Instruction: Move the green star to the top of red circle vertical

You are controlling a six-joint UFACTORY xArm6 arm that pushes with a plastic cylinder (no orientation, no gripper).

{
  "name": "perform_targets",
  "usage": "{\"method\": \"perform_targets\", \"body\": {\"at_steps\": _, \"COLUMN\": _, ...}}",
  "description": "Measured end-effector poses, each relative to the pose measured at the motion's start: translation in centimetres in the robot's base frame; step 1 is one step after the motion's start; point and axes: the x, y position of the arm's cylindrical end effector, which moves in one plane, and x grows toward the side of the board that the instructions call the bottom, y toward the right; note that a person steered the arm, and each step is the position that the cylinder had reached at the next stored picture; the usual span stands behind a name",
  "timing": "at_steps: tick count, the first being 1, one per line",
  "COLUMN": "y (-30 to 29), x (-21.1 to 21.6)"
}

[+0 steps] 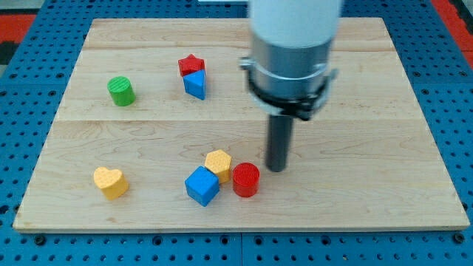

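Referenced to the red circle (245, 179): my tip (276, 169) stands just right of it, apart, a bare rod with no fingers, holding nothing; no green star is visible, possibly hidden behind the arm (294, 44); yellow hexagon (219, 164) and blue cube (202, 185) crowd its left, probably incidental.

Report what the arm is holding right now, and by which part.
Nothing is held. My tip is a bare rod, standing just right of the red circle.

my tip (276, 168) just right of red circle (245, 179), above it slightly
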Motion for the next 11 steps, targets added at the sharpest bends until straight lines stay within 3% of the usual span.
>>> {"method": "perform_targets", "body": {"at_steps": 1, "y": 5.6, "x": -4.5}}
{"method": "perform_targets", "body": {"at_steps": 2, "y": 6.7, "x": -12.5}}
{"method": "perform_targets", "body": {"at_steps": 3, "y": 5.1, "x": -20.3}}
{"method": "perform_targets", "body": {"at_steps": 4, "y": 1.8, "x": -24.3}}
{"method": "perform_targets", "body": {"at_steps": 5, "y": -7.6, "x": -21.8}}
{"method": "perform_targets", "body": {"at_steps": 6, "y": -9.0, "x": -18.7}}
{"method": "perform_targets", "body": {"at_steps": 7, "y": -8.0, "x": -23.7}}
{"method": "perform_targets", "body": {"at_steps": 8, "y": 0.2, "x": -23.7}}
{"method": "perform_targets", "body": {"at_steps": 9, "y": -0.8, "x": -20.6}}
{"method": "perform_targets", "body": {"at_steps": 11, "y": -8.8, "x": -12.5}}
